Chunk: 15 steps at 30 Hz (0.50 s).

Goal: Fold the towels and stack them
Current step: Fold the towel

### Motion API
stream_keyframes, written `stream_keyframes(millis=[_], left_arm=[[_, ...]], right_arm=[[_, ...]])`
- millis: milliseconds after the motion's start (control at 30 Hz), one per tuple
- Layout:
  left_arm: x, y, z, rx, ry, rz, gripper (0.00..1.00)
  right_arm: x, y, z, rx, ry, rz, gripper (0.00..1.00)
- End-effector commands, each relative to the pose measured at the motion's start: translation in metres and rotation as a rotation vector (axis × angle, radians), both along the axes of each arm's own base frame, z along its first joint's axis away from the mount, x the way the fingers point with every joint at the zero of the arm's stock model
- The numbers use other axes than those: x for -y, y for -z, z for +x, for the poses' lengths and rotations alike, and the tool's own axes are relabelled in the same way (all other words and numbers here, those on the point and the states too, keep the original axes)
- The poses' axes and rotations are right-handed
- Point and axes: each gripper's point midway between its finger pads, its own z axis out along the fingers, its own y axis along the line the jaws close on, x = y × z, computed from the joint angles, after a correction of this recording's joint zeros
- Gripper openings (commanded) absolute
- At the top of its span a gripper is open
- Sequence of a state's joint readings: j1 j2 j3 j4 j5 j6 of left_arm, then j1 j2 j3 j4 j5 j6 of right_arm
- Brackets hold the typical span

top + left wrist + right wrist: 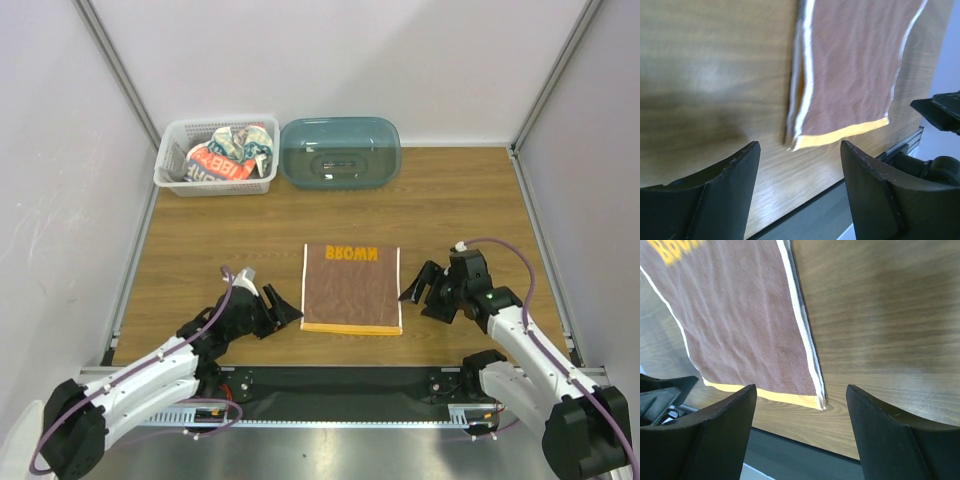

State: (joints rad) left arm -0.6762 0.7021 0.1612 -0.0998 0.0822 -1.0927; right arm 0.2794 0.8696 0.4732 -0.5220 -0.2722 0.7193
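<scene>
One brown cloth towel with orange lettering and edge (351, 288), folded flat at centre of wooden table (470, 200), between two claws. Left gripper (285, 308) just beside near-left corner, right gripper (415, 285) just beside right edge. Both spread, pinching nothing. One white plastic lattice basket (172, 172) holds crumpled printed cloth (225, 155); count of pieces unclear.

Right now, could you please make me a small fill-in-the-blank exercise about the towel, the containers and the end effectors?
1. The lettering on the brown towel is ____.
2. In the top view, the teal tub stands to the ____ of the white basket.
3. The left end effector and the right end effector flank the towel, both ____ and holding nothing.

Missing words: orange; right; open.
</scene>
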Motion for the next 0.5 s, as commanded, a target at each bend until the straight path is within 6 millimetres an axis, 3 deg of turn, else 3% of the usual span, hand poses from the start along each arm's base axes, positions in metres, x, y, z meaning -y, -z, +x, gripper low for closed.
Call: stream_keyframes(millis=[0,167,467], left_arm=[[0.008,-0.002,-0.002,-0.036,-0.046,-0.068,0.71],[0.014,0.008,-0.010,-0.070,-0.042,-0.063,0.76],[0.018,0.018,-0.014,-0.085,-0.052,-0.081,0.73]], right_arm=[[-0.008,-0.002,-0.001,0.011,-0.027,0.039,0.78],[-0.013,-0.002,-0.001,0.013,-0.052,0.059,0.77],[-0.015,-0.002,-0.004,0.041,-0.058,0.068,0.77]])
